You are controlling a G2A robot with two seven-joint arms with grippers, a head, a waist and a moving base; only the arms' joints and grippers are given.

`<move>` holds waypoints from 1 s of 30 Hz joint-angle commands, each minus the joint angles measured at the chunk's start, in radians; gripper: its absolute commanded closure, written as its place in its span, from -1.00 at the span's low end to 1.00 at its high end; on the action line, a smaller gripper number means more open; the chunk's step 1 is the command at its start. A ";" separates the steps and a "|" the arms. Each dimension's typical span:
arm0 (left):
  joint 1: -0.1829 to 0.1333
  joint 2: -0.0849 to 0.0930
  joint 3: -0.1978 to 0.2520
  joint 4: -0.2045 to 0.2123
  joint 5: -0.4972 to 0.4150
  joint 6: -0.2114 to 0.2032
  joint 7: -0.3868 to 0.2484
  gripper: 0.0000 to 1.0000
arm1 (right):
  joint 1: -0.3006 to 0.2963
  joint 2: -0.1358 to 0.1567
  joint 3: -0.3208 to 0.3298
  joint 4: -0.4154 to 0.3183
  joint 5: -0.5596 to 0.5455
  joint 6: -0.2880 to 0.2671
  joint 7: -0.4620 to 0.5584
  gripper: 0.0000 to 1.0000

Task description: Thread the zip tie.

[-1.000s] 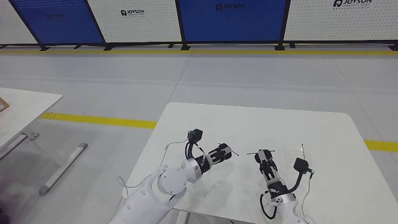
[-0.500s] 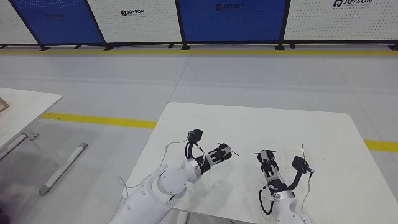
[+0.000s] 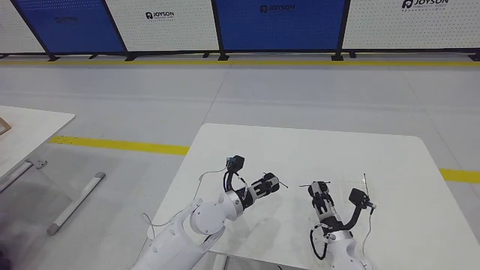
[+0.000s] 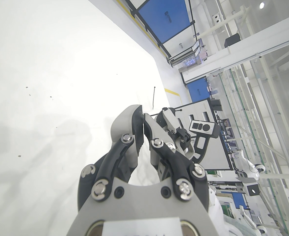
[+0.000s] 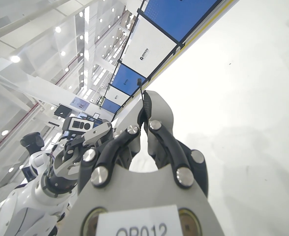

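Blue and white partition panels (image 3: 277,7) stand across the floor behind the white table (image 3: 300,142) I am working over. Both arms hang above its near half, about midway between the left and right edges.

The right pincer (image 5: 144,96) is closed tight on the zip tie (image 5: 139,82), whose square head juts just past the fingertips. The left pincer (image 4: 142,115) is also pressed shut, pinching a thin black strip (image 3: 280,185) that I take for a tie's tail. Whether it belongs to the same tie I cannot tell.

From above, the strip points from the left pincer (image 3: 270,181) toward the right edge, and the stub held by the right pincer (image 3: 318,189) points back at it. The two tips face each other across an open gap, roughly along a line parallel to the near edge. By my reading, that gap and the head's slot angle decide the coming move: the tail has to meet the slot end-on, and either arm is about equally near.

A loose tie (image 3: 364,180) lies flat toward the right edge, its length running near to far.
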 commanded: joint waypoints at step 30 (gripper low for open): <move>0.000 0.000 0.000 0.000 0.000 0.000 0.000 1.00 | 0.045 -0.017 -0.013 0.063 0.058 -0.068 0.088 1.00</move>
